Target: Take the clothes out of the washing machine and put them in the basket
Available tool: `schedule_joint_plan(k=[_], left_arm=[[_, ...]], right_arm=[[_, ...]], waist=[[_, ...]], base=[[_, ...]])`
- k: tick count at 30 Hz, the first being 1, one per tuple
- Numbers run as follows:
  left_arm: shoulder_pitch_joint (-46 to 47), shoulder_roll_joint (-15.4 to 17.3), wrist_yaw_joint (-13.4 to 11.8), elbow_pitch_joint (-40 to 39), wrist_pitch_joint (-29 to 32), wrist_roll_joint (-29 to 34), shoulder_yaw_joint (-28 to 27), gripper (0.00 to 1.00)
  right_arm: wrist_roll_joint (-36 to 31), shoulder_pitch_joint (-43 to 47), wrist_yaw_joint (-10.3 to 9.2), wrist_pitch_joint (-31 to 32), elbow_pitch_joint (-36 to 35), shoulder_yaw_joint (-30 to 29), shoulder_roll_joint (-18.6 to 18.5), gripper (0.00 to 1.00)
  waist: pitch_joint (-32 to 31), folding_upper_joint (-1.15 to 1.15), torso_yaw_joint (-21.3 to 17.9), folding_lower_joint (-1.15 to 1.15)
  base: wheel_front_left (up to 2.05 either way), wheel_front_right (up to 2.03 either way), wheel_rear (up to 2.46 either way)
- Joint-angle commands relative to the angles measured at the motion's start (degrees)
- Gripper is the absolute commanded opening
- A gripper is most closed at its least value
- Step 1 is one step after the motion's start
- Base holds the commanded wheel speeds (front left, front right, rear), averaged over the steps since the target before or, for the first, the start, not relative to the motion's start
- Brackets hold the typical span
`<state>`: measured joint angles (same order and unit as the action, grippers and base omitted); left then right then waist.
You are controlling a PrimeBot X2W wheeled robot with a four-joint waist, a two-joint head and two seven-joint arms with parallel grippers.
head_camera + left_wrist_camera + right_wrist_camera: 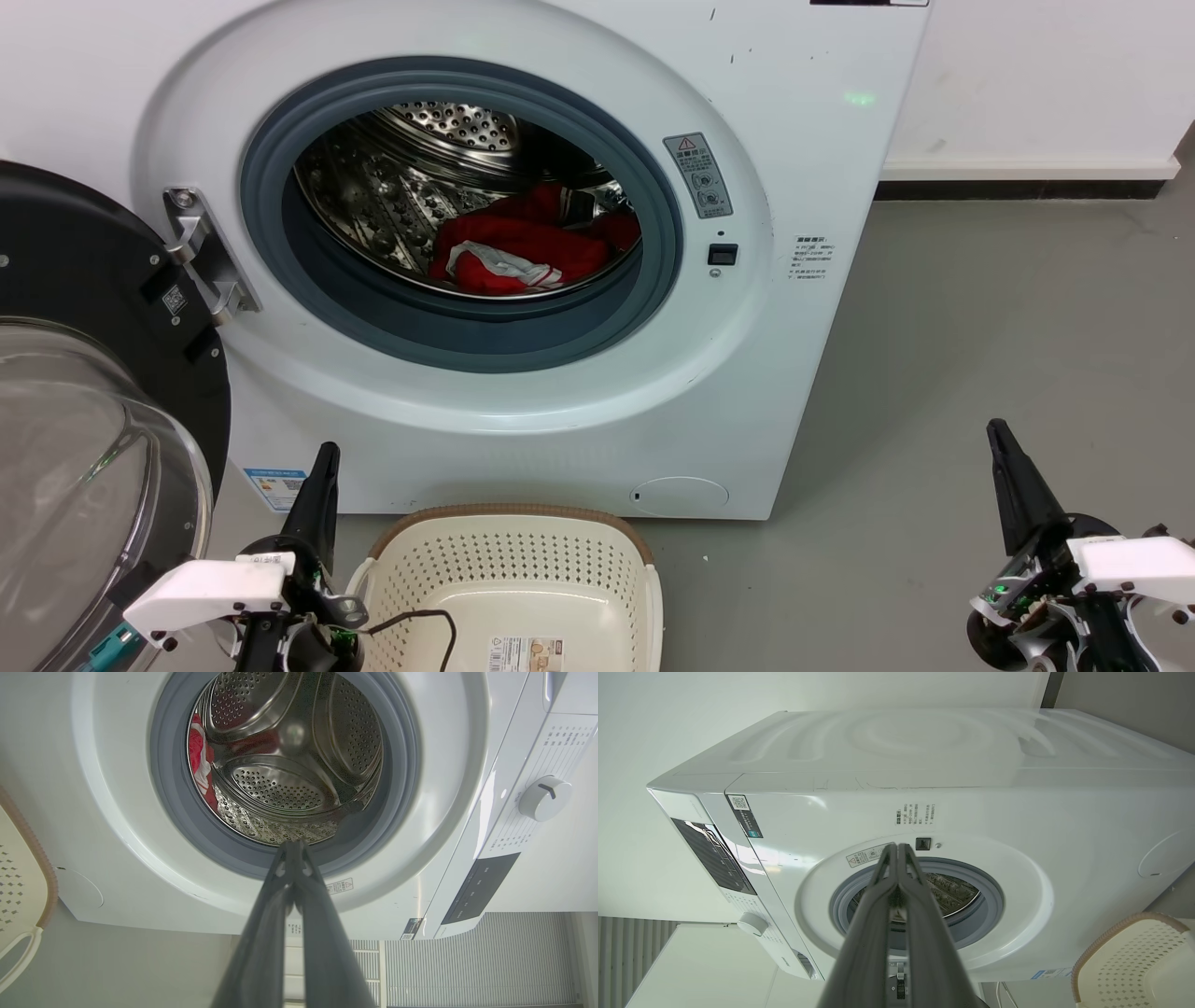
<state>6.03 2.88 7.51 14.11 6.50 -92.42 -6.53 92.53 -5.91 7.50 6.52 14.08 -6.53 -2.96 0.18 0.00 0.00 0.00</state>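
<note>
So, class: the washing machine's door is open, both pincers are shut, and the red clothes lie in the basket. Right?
Not quite. The head view shows the clothes lying in the drum of the washing machine, not in the basket. The door is open, and the left pincer and right pincer are shut, as said.

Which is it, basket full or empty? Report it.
Empty where visible: the basket shows its bare bottom and paper label; the clothes lie in the washing machine drum.

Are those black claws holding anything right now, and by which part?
Nothing is held. The left gripper and right gripper are both shut and empty; the clothes lie inside the washing machine.
</note>
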Motion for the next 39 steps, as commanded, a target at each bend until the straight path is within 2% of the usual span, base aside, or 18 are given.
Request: schedule_joint_plan(k=[1,9,10,18,24,32,33,36,37,39], left_arm=[[0.46,-0.07,0.14,-0.01,0.17,0.0,-0.1,0.0],[0.46,-0.07,0.13,-0.01,0.17,0.0,-0.1,0.0],[0.0,0.0,0.0,0.0,0.0,0.0,0.0,1.0],[-0.37,-0.04,-0.01,-0.48,-1.99,1.09,1.95,1.0],[-0.39,-0.04,-0.01,-2.07,-3.66,4.81,2.14,1.0],[-0.06,-0.02,-0.01,-4.41,-5.95,15.66,3.01,1.0],[-0.06,-0.02,-0.01,-4.41,-5.95,15.66,3.01,1.0],[-0.1,-0.02,-0.02,-5.02,-6.89,21.49,3.58,1.0],[-0.1,-0.02,-0.02,-5.02,-6.89,21.49,3.58,1.0],[-0.16,-0.01,-0.4,-5.45,-7.57,25.62,4.12,1.0]], right_arm=[[-0.27,-0.69,-0.02,0.01,0.08,0.0,0.11,0.0],[-0.27,-0.69,-0.02,0.0,0.08,0.0,0.11,0.0],[0.0,0.0,0.0,0.0,0.0,0.0,0.0,1.0],[-0.82,1.11,0.0,-1.88,-0.98,1.13,0.03,1.0],[-3.99,1.78,0.0,-3.63,-2.59,1.87,-0.26,1.0],[-17.44,2.79,0.0,-5.91,-4.9,1.3,-0.37,1.0],[-17.44,2.79,0.0,-5.91,-4.9,1.3,-0.37,1.0],[-24.08,3.09,0.0,-6.87,-5.9,1.03,-0.09,1.0],[-24.08,3.09,0.0,-6.87,-5.9,1.03,-0.09,1.0],[-29.4,3.42,0.0,-7.56,-6.58,0.92,-0.01,1.0]], waist=[[0.0,0.0,0.0,0.0],[0.0,0.0,0.0,0.0],[0.0,0.0,0.0,0.0],[0.03,0.0,0.0,0.0],[0.01,0.0,0.01,0.0],[0.0,0.0,0.03,0.0],[0.0,0.0,0.03,0.0],[-0.01,0.0,0.01,0.0],[-0.01,0.0,0.01,0.0],[-0.02,0.0,0.01,0.0]], base=[[0.0,0.0,0.0],[0.0,0.0,0.0],[0.0,0.0,0.0],[0.0,0.0,0.0],[0.0,0.0,0.0],[0.0,0.0,0.0],[0.0,0.0,0.0],[0.0,0.0,0.0],[0.0,0.0,0.0],[0.0,0.0,0.0]])
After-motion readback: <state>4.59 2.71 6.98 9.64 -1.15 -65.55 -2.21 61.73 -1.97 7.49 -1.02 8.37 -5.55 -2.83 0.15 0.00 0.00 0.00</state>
